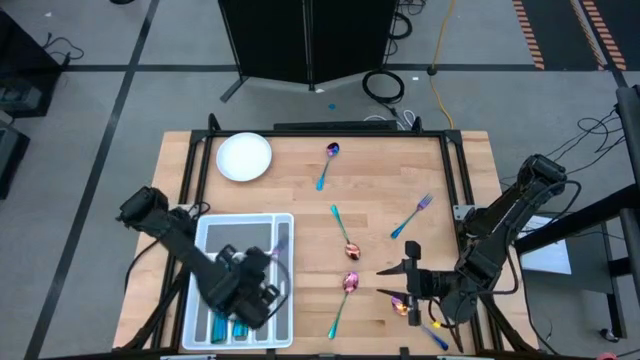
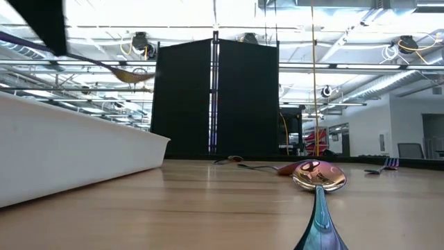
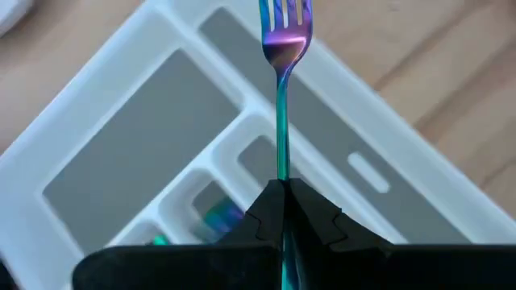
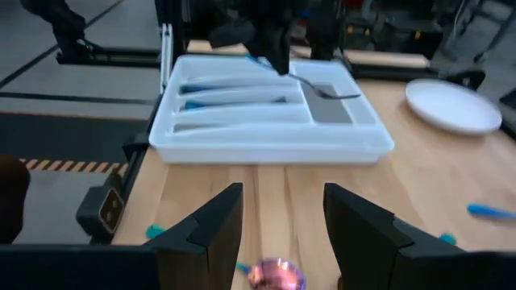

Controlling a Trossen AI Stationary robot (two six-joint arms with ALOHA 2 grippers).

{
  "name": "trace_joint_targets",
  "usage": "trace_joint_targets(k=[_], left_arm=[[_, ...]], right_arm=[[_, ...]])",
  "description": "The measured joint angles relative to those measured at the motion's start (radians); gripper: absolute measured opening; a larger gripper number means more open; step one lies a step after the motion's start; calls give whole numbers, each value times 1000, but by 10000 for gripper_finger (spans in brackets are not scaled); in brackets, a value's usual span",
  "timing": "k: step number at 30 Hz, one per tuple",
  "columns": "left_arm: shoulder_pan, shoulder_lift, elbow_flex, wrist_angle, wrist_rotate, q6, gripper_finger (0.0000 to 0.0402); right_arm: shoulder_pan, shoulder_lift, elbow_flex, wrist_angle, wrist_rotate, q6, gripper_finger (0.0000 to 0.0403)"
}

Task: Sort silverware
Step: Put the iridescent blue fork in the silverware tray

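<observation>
My left gripper [image 3: 284, 197] is shut on an iridescent fork [image 3: 284, 48] above the white compartment tray [image 1: 205, 235] at the near left. Some teal-handled silverware [image 1: 226, 326] lies in the tray's long slots. My right gripper [image 4: 282, 225] hangs open at the near right, above the table, over a pink-purple spoon bowl [image 4: 274, 275] and touching nothing. More silverware lies flat on the wood: a spoon [image 1: 345, 295] near the middle, a spoon [image 1: 343, 230] beyond it, a fork [image 1: 412, 215] and a far spoon [image 1: 328, 163]. My left gripper pinches the fork's teal handle [image 3: 283, 165] between its two shut fingers. The fingers slant down from above, and the fork sticks out sideways across their line, nearly level. The tined end [image 4: 343, 94] sticks out free, lifted clear above the tray.
A white round plate [image 1: 244, 157] sits at the far left corner. A blue-handled piece [image 1: 437, 337] lies by the near right edge. Bare wood lies between the tray and the middle spoons. Black rails border the table on its left, far and right sides.
</observation>
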Motion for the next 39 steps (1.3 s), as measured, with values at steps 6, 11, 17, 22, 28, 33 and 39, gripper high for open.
trace_joint_targets(k=[6,11,17,22,28,33,39], left_arm=[[-131,1,-2,-66,-66,-303,9],[-229,5,-17,-83,-66,-511,9],[-311,14,-53,-72,-28,-660,9],[-321,70,-54,-38,35,-675,10],[-319,120,-54,31,152,-682,6],[-309,143,-54,40,206,-689,2],[-263,156,-54,37,248,-689,1]], right_arm=[[-23,0,0,106,-1,-144,162],[-47,0,0,190,-2,-271,162],[-82,0,0,254,-1,-352,162],[-113,0,0,254,-2,-356,162],[-131,0,0,252,-6,-352,162],[-130,0,0,244,-6,-352,162],[-130,0,0,235,-50,-327,162]])
